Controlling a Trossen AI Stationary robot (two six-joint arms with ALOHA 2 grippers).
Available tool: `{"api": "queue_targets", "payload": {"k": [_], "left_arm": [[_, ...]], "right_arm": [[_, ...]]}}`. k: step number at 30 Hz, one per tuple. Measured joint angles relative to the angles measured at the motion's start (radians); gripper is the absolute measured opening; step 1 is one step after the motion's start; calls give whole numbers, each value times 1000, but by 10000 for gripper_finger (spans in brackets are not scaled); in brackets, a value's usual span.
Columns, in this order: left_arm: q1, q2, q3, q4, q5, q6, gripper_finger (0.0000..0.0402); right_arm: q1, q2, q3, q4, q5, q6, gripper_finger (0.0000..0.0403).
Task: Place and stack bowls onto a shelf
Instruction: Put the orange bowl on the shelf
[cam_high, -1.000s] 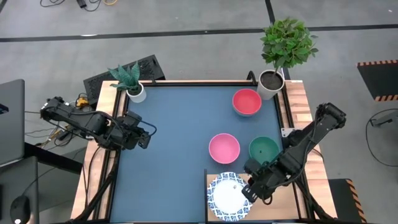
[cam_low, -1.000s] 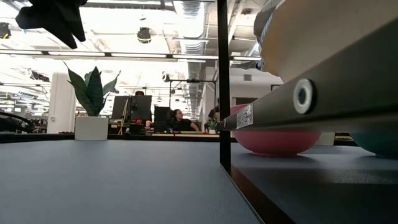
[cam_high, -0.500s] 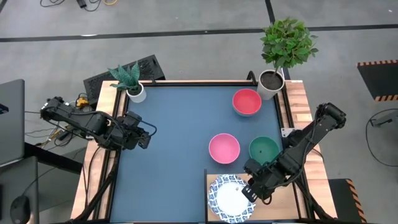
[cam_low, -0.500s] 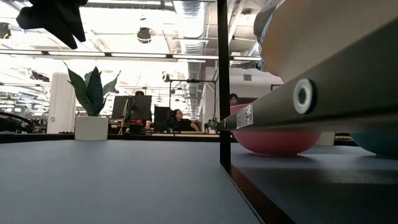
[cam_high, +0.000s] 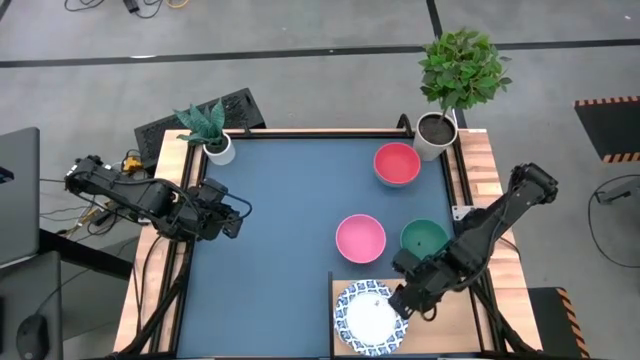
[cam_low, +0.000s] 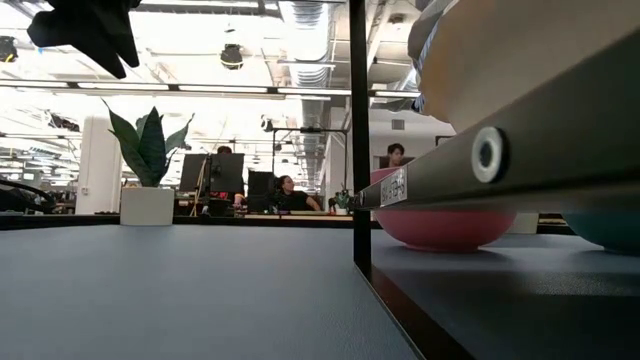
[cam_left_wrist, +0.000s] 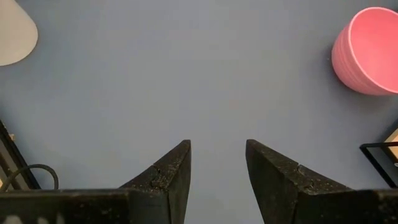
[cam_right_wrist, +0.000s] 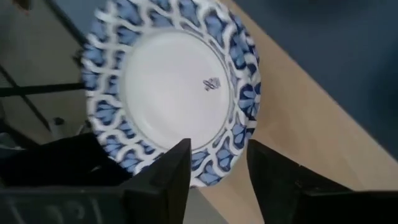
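right gripper (cam_right_wrist: 214, 163) – parted over white plate (cam_right_wrist: 171, 87)

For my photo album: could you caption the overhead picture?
Right gripper at a blue-rimmed plate on the wooden shelf; left gripper waits.

The high view looks straight down on the whole blue tabletop (cam_high: 270, 220). The low view sits at table-top height, facing level across it toward the room, with the pink bowl (cam_low: 445, 225) close by. The left wrist view looks down obliquely and shares that pink bowl (cam_left_wrist: 367, 51). The right wrist view hangs close above the blue-rimmed plate (cam_right_wrist: 171, 93), at lower centre in the high view.
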Motion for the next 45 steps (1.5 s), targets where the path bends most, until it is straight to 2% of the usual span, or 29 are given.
{"api": "queue_targets", "payload": {"k": [10,14,17,22,32,37,45], "left_arm": [[0,0,0,0,-21,-23,138],[0,0,0,0,-26,-18,138],[0,0,0,0,-25,-9,138],[0,0,0,0,-25,-6,138],[0,0,0,-2,-25,68,138],[0,0,0,-2,-39,109,138],[0,0,0,-3,-43,186,138]], "right_arm": [[-73,-158,41,-264,136,-27,181],[-153,-185,41,-335,155,-137,183],[-241,-188,41,-347,158,-288,183],[-395,-167,39,-361,193,-633,183],[-692,-93,39,-421,382,-1272,191],[-816,-94,40,-365,405,-1469,191],[-1004,-103,-72,-273,254,-1584,190]]}}
